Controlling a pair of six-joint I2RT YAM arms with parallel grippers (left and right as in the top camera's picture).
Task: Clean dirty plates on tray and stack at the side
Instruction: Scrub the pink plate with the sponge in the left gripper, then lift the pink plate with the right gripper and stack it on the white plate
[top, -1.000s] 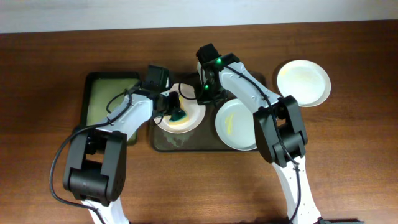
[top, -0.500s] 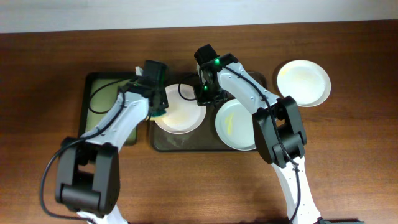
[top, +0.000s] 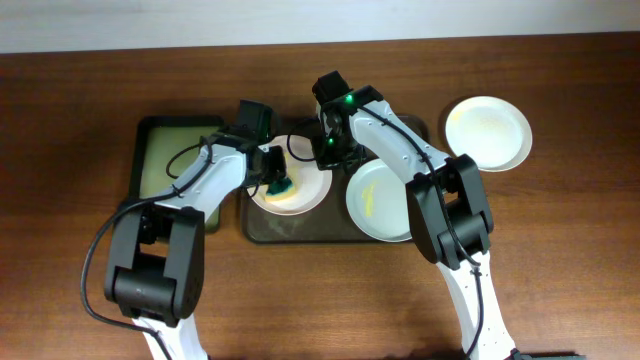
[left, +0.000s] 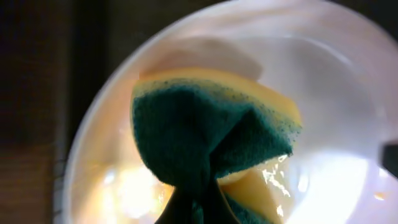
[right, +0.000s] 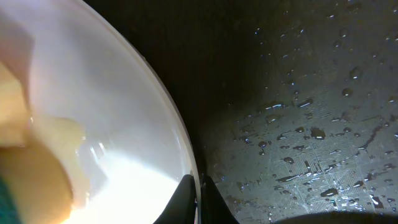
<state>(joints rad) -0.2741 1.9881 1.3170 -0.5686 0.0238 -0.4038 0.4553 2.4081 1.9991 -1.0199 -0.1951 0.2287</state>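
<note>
The dark brown tray (top: 270, 228) holds two white plates. My left gripper (top: 278, 180) is shut on a green and yellow sponge (top: 285, 186) and presses it on the left plate (top: 305, 190), which has a yellow smear. In the left wrist view the sponge (left: 205, 137) covers that plate's middle (left: 323, 93). My right gripper (top: 327, 152) is shut on the left plate's far right rim; the right wrist view shows its fingers (right: 198, 193) pinching the rim (right: 168, 112). The second plate (top: 378, 200) has a yellow streak. A third plate (top: 488, 132) lies on the table at the right.
A smaller black-rimmed tray (top: 160, 160) with a greenish inside sits left of the brown tray. The brown tray's floor is wet with drops in the right wrist view (right: 311, 124). The table's back edge runs along a white wall.
My left gripper with the sponge swung off the plate to the left half a second ago and is back on the plate now. The right gripper has kept its hold on the rim.
</note>
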